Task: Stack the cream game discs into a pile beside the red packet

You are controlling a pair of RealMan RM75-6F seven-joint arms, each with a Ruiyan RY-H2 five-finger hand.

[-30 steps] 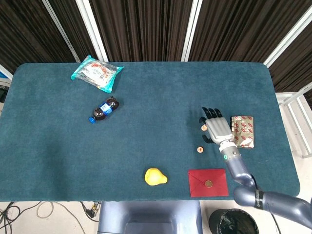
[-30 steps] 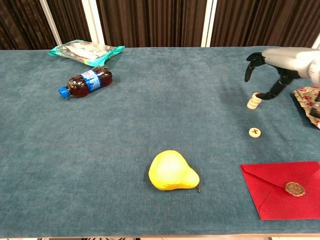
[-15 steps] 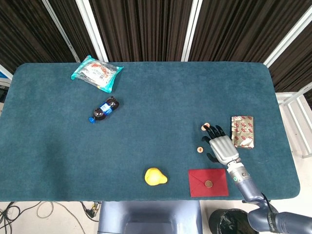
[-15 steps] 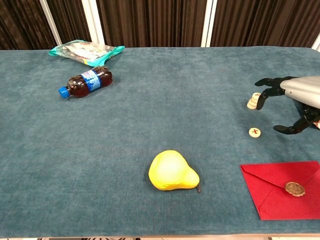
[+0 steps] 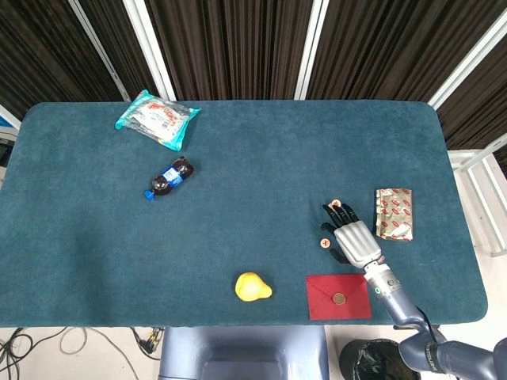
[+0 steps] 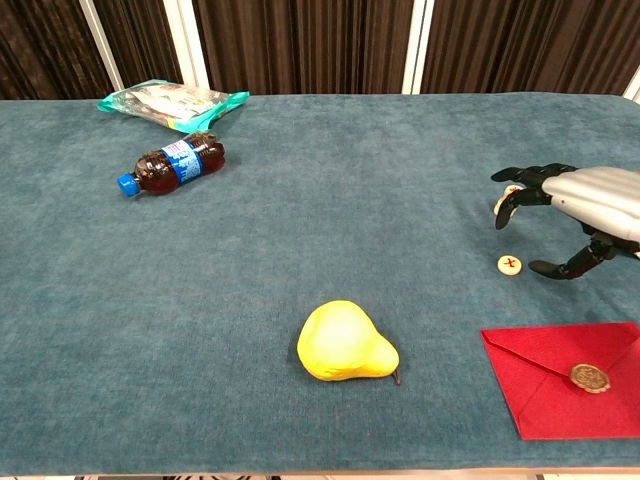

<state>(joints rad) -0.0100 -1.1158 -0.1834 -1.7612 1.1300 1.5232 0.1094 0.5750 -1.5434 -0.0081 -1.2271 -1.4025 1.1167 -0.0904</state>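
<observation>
A blue table (image 5: 238,222) holds a red packet (image 5: 394,214). The right hand (image 6: 575,205) hovers with fingers spread, holding nothing, above a small pile of cream discs (image 6: 505,203) and one loose disc (image 6: 510,265). Best lower slowly and pinch the loose disc's edges.

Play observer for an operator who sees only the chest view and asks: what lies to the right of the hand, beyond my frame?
Observer: A red-patterned packet lies flat there, just right of the right hand.
Operator: My red envelope is cut off. Does it overhang the table?
Observer: No. The head view shows the whole red envelope, with bare table to its right.
Operator: Where does the arm come from?
Observer: The forearm comes in from the near edge, passing the envelope's right side.
</observation>
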